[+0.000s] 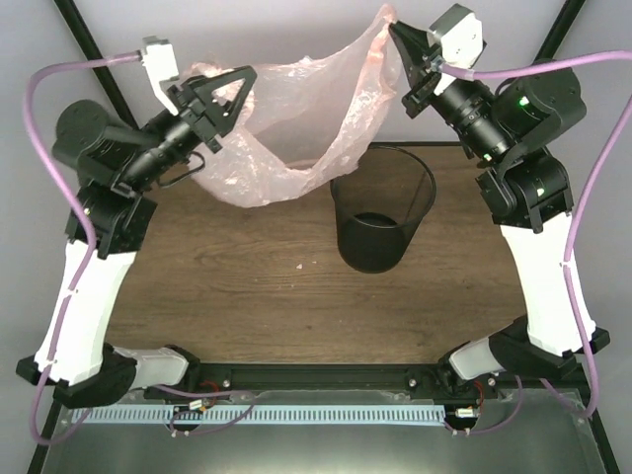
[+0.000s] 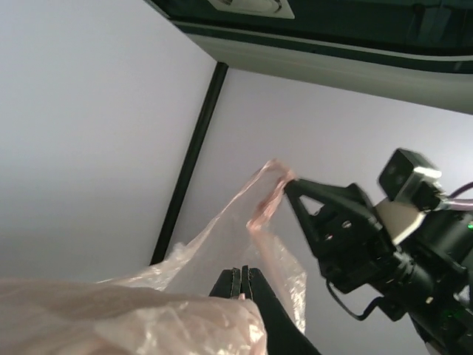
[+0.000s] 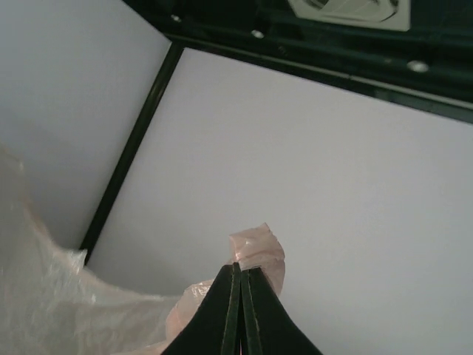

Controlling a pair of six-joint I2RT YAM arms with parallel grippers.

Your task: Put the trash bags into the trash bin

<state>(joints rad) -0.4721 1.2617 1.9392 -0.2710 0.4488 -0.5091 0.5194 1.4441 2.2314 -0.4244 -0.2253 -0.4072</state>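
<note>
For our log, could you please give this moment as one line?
left gripper: shut on bag | right gripper: shut on bag | bag: outside bin

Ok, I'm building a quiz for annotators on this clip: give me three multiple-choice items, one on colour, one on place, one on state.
1. What colour is the trash bin? A black; B white; C blue.
2. Where is the trash bag? A inside the trash bin; B flat on the table; C held up in the air.
3. How are the left end effector and right end effector? A both open; B both shut on the trash bag; C only the right shut.
Answers: 1 A, its mesh wall is black. 2 C, it hangs stretched from one end effector to the other. 3 B, each wrist view shows it closed on pink plastic.
</note>
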